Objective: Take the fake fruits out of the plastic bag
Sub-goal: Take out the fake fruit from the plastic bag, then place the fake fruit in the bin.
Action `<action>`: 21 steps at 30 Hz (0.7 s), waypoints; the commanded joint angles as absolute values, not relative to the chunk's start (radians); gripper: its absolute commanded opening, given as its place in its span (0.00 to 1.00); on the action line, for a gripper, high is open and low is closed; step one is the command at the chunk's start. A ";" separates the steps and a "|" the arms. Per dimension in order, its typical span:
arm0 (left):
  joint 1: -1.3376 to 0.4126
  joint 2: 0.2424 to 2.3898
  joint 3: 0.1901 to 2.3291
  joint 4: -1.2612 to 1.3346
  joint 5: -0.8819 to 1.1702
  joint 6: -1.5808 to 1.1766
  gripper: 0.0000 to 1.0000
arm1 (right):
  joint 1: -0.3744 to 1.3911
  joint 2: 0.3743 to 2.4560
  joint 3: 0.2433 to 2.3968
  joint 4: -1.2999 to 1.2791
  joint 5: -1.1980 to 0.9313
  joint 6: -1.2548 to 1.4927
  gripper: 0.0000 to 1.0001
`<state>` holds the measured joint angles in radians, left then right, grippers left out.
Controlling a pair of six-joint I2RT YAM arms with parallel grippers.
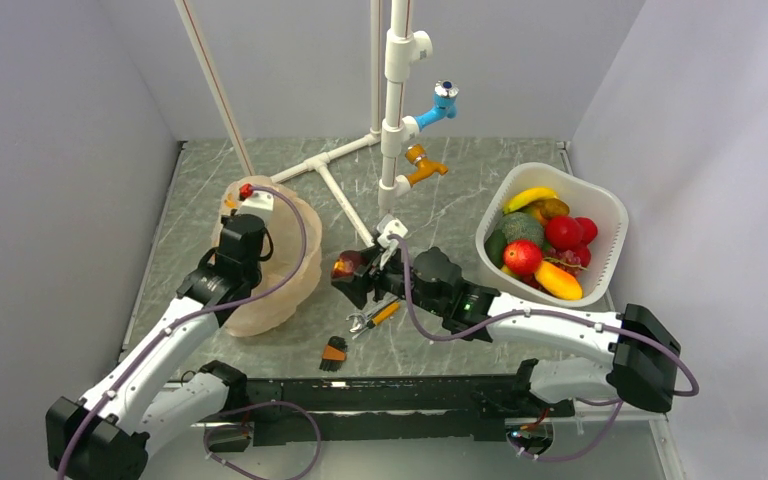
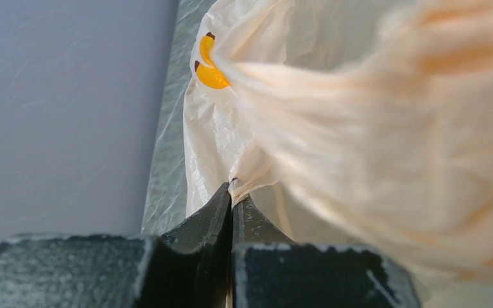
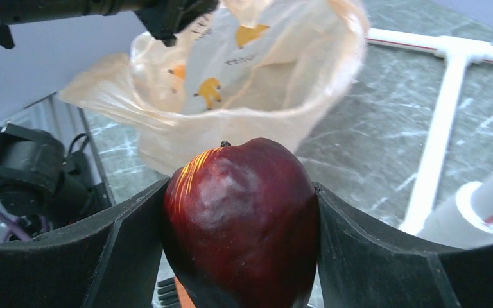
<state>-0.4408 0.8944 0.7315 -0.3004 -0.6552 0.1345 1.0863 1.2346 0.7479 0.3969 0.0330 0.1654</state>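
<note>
Dark-red glossy plastic apple clamped in right gripper, outside thin peach plastic bag, just right of mouth (left gripper pinches rim).

Setting: robotics lab test cell. Evidence: plain grey partition walls on three sides; marble-patterned tabletop; white pipe rig carrying blue tap and orange tap; left arm and right arm bolted to black rail at near edge
</note>
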 commanded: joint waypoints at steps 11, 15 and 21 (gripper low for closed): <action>-0.382 0.863 0.818 -0.322 -0.714 0.018 0.83 | 1.042 0.986 0.574 0.306 0.460 0.132 0.00; -0.382 0.798 0.804 -0.297 -0.718 0.020 0.88 | 1.015 0.893 0.510 0.286 0.627 0.183 0.00; -0.382 0.639 0.754 -0.236 -0.658 0.035 0.92 | 0.921 0.830 0.529 0.197 0.921 0.270 0.00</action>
<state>-0.3855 0.7322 0.7723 -0.3168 -0.7036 0.0368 0.9825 0.8665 0.4923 0.2405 0.6487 0.1905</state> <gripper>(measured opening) 0.914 0.740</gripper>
